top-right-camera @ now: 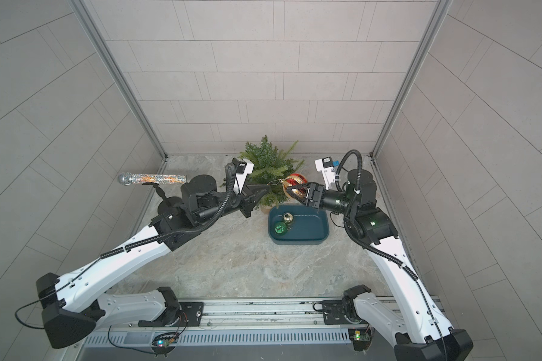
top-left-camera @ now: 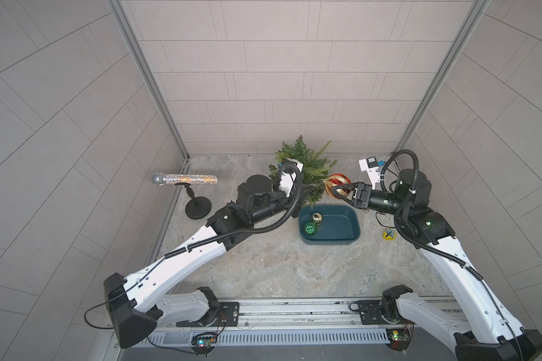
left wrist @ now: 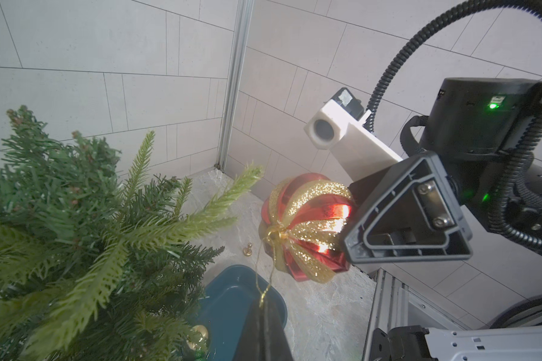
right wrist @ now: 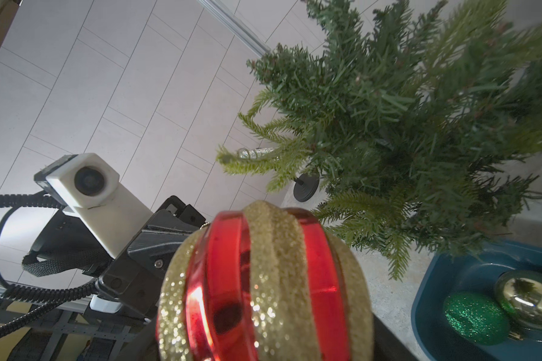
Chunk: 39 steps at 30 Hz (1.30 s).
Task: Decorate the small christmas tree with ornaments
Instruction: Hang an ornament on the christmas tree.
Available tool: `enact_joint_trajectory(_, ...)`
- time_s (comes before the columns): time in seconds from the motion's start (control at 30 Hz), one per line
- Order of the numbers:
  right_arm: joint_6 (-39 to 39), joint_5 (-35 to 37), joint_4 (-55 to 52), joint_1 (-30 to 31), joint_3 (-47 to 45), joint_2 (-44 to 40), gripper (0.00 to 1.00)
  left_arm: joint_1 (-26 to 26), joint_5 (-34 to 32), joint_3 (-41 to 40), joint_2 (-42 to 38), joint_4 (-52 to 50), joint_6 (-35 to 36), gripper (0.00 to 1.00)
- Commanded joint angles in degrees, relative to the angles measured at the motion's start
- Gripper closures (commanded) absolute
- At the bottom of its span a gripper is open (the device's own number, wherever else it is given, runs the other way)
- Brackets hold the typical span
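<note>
Mid-frame, right fingers (top-left-camera: 344, 186) clamp the striped ornament (top-left-camera: 337, 182) in the air just right of the small christmas tree (top-left-camera: 304, 162); left fingers (left wrist: 263, 331) pinch its gold loop (left wrist: 256, 275). The shell is probably light, slick and crushable, so handling by the loop looks safest. Three ornaments: the gold ball (top-left-camera: 316, 218) and green ball (top-left-camera: 310, 228) lie in one tray (top-left-camera: 341, 226). One tree.

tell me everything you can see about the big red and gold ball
The red and gold ball is a ribbed sphere of shiny red and glittery gold stripes, plastic-looking, with a gold cap and a thin gold loop. The right gripper clamps its body in the air beside the tree; the left gripper pinches the loop's end. It hangs on no branch yet.
</note>
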Motion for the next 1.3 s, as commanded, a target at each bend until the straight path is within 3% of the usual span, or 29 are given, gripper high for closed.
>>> enact_joint_trajectory(0.0,-0.33,0.97,0.73,-0.75,2.39,-0.25,0.34,0.19,-0.19,3.00,0.94,-0.53,1.63,1.00)
enact_joint_trajectory(0.37,-0.41,2.69,0.94,-2.41,4.21,-0.01,0.34,-0.08,1.02,9.64,5.96,-2.80,2.99,1.00)
enact_joint_trajectory(1.27,-0.51,4.64,1.80,-4.19,4.65,-0.73,0.34,-1.81,-1.75,14.27,9.92,-2.94,6.02,1.00)
